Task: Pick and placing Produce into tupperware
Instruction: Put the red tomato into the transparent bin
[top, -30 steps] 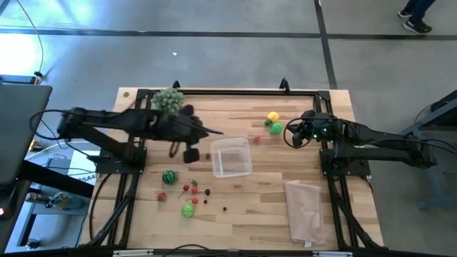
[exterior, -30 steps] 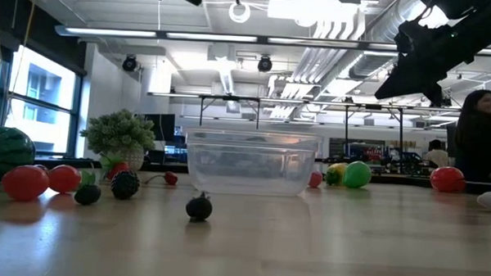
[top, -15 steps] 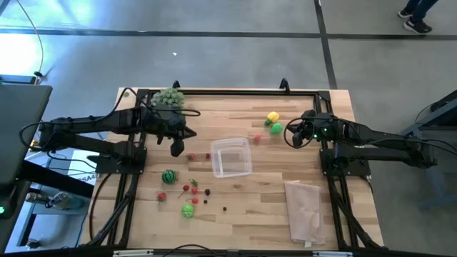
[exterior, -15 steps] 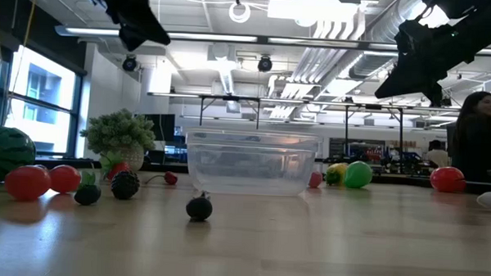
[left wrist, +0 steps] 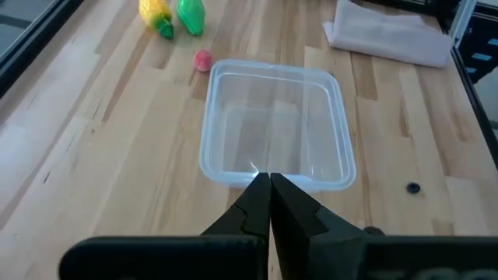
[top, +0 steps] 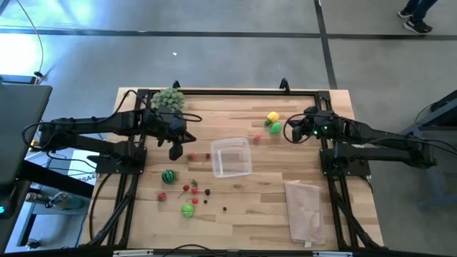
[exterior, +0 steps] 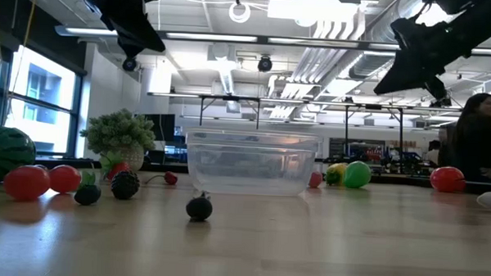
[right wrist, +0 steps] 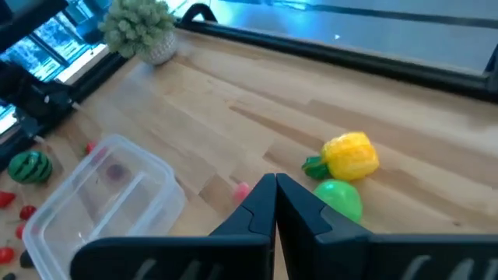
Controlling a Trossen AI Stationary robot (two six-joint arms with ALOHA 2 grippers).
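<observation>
Both claws, left gripper (left wrist: 270,180) and right gripper (right wrist: 275,182), hover pinched together, empty, flanking the tupperware (top: 231,156)

The table (top: 271,207) is pale wood in butcher-block strips with a smooth, faintly satin finish, and it carries soft reflections in the low view. Its frame (top: 228,91) looks like matt black metal. The tupperware (top: 232,157) is clear, glossy plastic with a thickened rim that catches highlights. The Produce (top: 187,193) looks like smooth, shiny plastic; the yellow piece (right wrist: 351,154) at about 1 o'clock on the table has a bumpy surface. The cloth (top: 305,211) at about 4 o'clock is soft beige fabric, matt and creased. Each pincer, left (left wrist: 270,187) and right (right wrist: 275,190), is matt black plastic or metal.
</observation>
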